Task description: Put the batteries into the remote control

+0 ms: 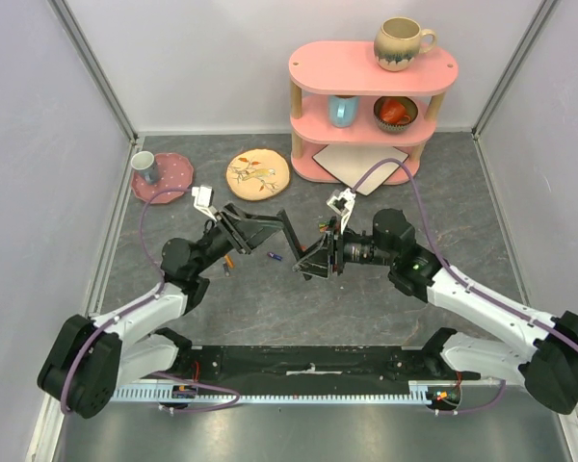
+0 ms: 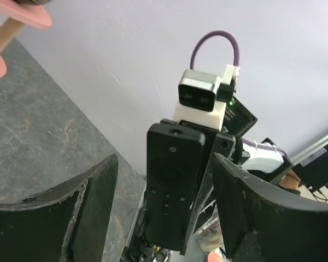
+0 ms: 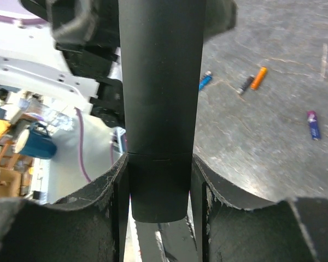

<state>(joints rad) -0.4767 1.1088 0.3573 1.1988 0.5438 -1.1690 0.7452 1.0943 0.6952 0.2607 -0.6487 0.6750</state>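
Observation:
My right gripper (image 1: 313,258) is shut on the remote control (image 3: 159,98), a slim black bar held off the table between both fingers (image 3: 112,191). In the left wrist view the remote's button face (image 2: 172,180) stands upright between my left gripper's (image 2: 165,164) wide-open jaws, with gaps on both sides. In the top view the remote (image 1: 291,236) points toward the left gripper (image 1: 270,226). Batteries lie on the table: a blue one (image 3: 205,81), a dark one (image 3: 246,84), an orange one (image 3: 258,78) and a purple one (image 3: 313,124). Batteries also show in the top view, purple (image 1: 275,256), orange and dark.
A pink two-tier shelf (image 1: 366,72) with mugs stands at the back right, with a cream mat (image 1: 352,164) at its foot. A yellow flowered plate (image 1: 257,173) and a pink plate (image 1: 164,178) with a cup lie at the back left. White walls close in both sides.

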